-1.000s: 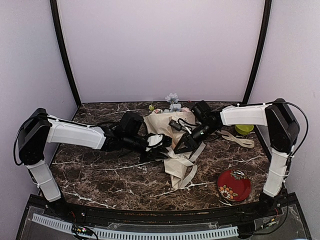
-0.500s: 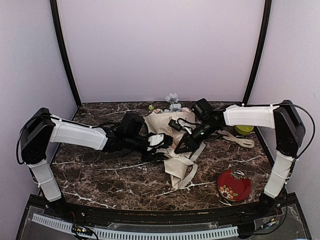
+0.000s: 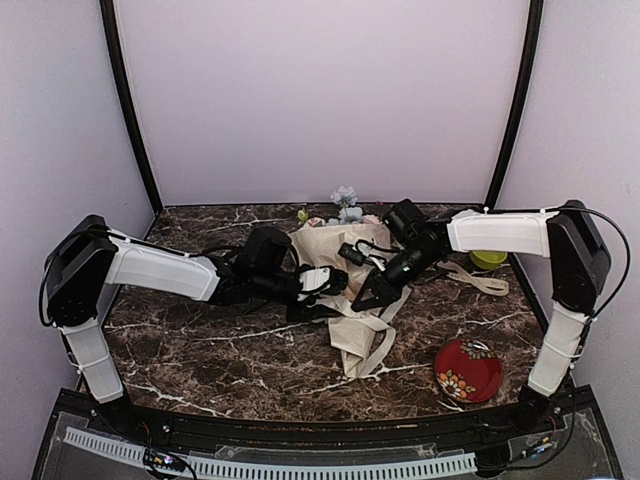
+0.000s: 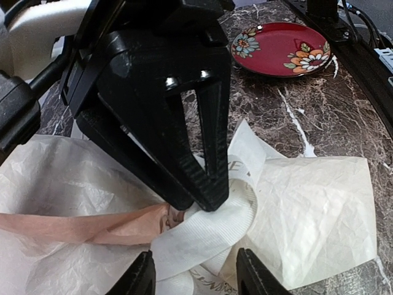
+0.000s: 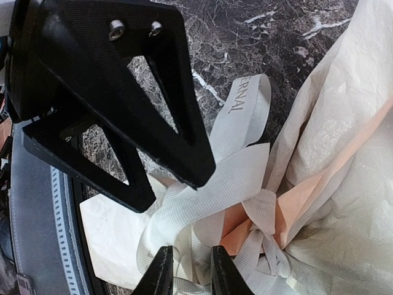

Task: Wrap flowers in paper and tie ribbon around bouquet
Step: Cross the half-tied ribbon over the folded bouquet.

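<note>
The bouquet [image 3: 335, 250] lies mid-table, a cream paper [image 4: 313, 209] cone with peach inner folds. The flowers [image 3: 346, 205] show at its far, wide end. The cream ribbon [image 4: 209, 233] is knotted round the cone's narrow part [image 5: 261, 215], and loose strands trail toward me [image 3: 375, 345]. My left gripper [image 4: 195, 276] is open, its fingers wide on either side of a ribbon loop without pinching it. My right gripper [image 5: 191, 270] faces it, shut on the ribbon [image 5: 227, 178]. In the left wrist view its tips [image 4: 206, 193] press on that loop.
A red flowered plate [image 3: 467, 370] sits near the right front. A lime-green round dish [image 3: 488, 258] stands at the right back, with a flat cream strip [image 3: 480, 280] beside it. Lilac walls close in the back and sides.
My left gripper has opened and let go of the ribbon loop. The right arm stretched slightly, its gripper still on the ribbon.
</note>
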You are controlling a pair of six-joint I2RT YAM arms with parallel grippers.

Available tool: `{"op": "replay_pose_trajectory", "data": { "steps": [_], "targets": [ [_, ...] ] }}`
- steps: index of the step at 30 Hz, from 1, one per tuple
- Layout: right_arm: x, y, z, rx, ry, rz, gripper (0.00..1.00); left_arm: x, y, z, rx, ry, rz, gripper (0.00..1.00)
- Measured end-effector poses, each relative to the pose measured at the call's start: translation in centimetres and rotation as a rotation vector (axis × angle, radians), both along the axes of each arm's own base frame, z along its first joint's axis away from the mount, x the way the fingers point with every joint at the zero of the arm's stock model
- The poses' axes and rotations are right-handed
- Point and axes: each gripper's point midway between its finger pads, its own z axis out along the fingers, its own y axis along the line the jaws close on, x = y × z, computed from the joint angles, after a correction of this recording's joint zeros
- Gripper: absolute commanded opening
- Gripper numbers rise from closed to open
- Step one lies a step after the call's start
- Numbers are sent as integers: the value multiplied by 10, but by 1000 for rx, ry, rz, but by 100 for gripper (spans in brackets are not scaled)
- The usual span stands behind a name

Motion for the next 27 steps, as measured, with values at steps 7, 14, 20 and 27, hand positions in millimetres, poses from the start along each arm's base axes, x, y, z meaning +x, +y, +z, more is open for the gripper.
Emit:
{"op": "replay_pose_trajectory", "data": {
  "steps": [7,14,20,27],
  "targets": [
    [-6,-6,-6,-22,19,-2,22,-3,-1,1,-8,-5,-23,62],
    [-12,-7,-4,-16,41,10,22,9,-6,6,-31,-75,4,63],
    [-16,-8,-4,-19,58,14,22,8,-8,-7,-15,-80,-20,62],
    [-20,-12,-8,-32,73,9,22,-11,-10,-7,-33,-23,-106,50]
  ]
}}
